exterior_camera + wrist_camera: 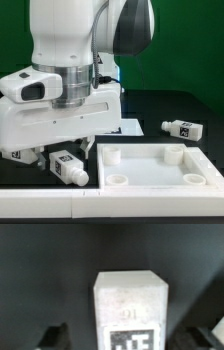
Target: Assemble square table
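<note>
The square table's white top point(160, 170), with a raised rim and round corner sockets, lies at the front of the exterior view's right. A short white leg point(66, 166) with a black-and-white tag lies just to its left, under my gripper point(62, 152). In the wrist view this leg point(130, 300) runs lengthwise between the two dark fingertips point(50, 338). My gripper point(130, 339) is open, straddling the leg with a dark gap on each side and touching nothing. Another tagged leg point(184, 128) lies on the black table behind the top.
The arm's white body fills the upper left of the exterior view and hides the table beneath it. A flat white strip, probably the marker board point(127, 126), peeks out behind the gripper. A white ledge point(50, 200) runs along the front edge.
</note>
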You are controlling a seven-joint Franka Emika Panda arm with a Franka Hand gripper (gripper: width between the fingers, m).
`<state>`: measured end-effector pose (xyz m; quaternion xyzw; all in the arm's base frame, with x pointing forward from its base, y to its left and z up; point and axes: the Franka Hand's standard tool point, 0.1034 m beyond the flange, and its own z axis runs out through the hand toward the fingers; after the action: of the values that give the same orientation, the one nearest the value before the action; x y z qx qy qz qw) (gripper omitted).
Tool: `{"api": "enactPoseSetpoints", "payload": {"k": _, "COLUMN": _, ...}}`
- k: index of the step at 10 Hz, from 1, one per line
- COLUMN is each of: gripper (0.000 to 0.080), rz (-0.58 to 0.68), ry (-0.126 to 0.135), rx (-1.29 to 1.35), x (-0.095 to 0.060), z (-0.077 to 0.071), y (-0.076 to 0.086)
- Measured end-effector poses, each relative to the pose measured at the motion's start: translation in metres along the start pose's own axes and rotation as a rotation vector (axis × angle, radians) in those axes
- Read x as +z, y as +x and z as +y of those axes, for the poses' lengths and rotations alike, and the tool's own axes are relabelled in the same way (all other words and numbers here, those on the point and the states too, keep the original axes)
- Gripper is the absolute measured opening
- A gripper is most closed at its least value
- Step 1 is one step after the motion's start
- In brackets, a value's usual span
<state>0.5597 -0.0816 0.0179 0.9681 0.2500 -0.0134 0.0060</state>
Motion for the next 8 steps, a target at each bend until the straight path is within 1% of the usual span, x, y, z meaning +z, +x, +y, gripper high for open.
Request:
{"api": "enactPoseSetpoints", "payload": {"k": 1, "gripper": 0.0467, "rz": 0.0, "ry": 0.0, "rx": 0.0, "x": 0.0, "z": 0.0, "y": 0.0}}
{"api": "enactPoseSetpoints", "payload": {"k": 2, "gripper": 0.0274, "rz": 0.001, "ry": -0.003, "rx": -0.023, "x": -0.003, "z": 0.001, "y": -0.001}}
{"api": "enactPoseSetpoints", "payload": {"k": 3, "gripper": 0.0277, "rz": 0.007, "ry": -0.004, "rx": -0.059, "x": -0.015, "z": 0.0, "y": -0.008}}
{"api": "enactPoseSetpoints", "payload": {"k": 4, "gripper": 0.0277, "rz": 0.011, "ry": -0.003, "rx": -0.073, "x": -0.026, "z": -0.008, "y": -0.016}}
{"api": "enactPoseSetpoints", "payload": {"k": 5, "gripper": 0.0277, "rz": 0.013, "ry": -0.003, "rx": -0.137, "x": -0.039, "z": -0.023, "y": -0.026}}
{"api": "enactPoseSetpoints", "payload": {"k": 6, "gripper": 0.0277, "rz": 0.029, "ry": -0.009, "rx": -0.202, "x": -0.056, "z": -0.03, "y": -0.031}}
{"api": "enactPoseSetpoints", "payload": {"k": 7, "gripper": 0.0277, "rz": 0.044, "ry": -0.023, "rx": -0.252, "x": -0.058, "z": -0.032, "y": -0.031}}
{"api": "enactPoseSetpoints", "payload": {"k": 8, "gripper": 0.0277, "rz": 0.039, "ry": -0.021, "rx": -0.292, "x": -0.054, "z": -0.031, "y": -0.032}}
